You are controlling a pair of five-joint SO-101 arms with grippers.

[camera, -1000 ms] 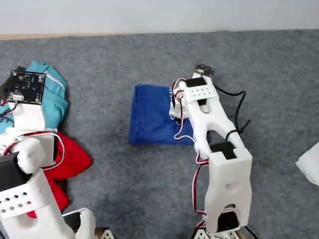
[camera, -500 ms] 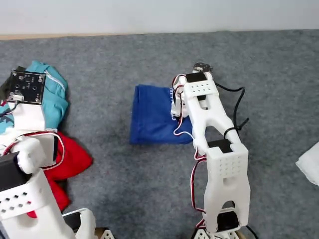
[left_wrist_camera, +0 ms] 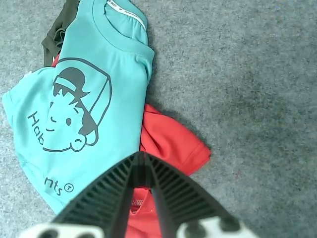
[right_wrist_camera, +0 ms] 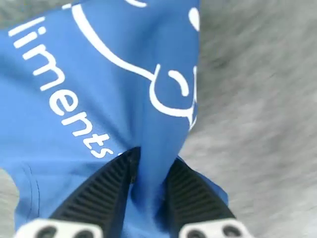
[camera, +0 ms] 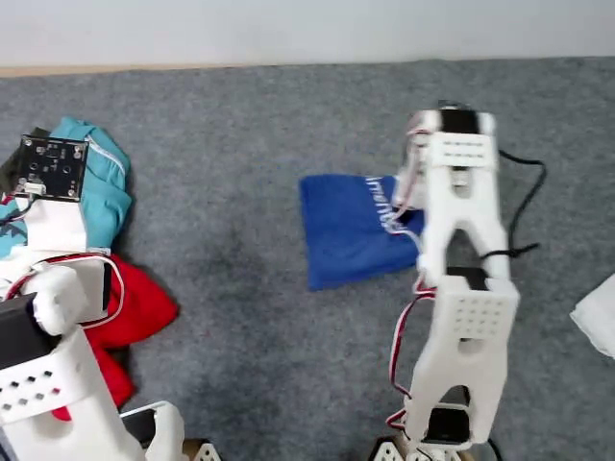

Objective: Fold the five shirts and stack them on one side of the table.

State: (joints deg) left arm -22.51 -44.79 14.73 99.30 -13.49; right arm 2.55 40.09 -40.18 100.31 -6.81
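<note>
Since a second ago your right arm has swung to its right, dragging the blue shirt [camera: 351, 230] across the grey table [camera: 240, 327]. Your right gripper [right_wrist_camera: 151, 158] is clamped on a fold of that shirt. Your left gripper [left_wrist_camera: 142, 157], jaws closed together, hangs over the red shirt [left_wrist_camera: 171, 144], with the teal shirt [left_wrist_camera: 99, 59] beyond.

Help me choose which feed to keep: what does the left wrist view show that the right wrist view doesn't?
Left wrist view, not the right: a teal shirt lying over a red shirt, with the left gripper shut and empty over them. Right wrist view, not the left: a blue shirt pinched in the right gripper. Both: the grey carpeted table.
</note>
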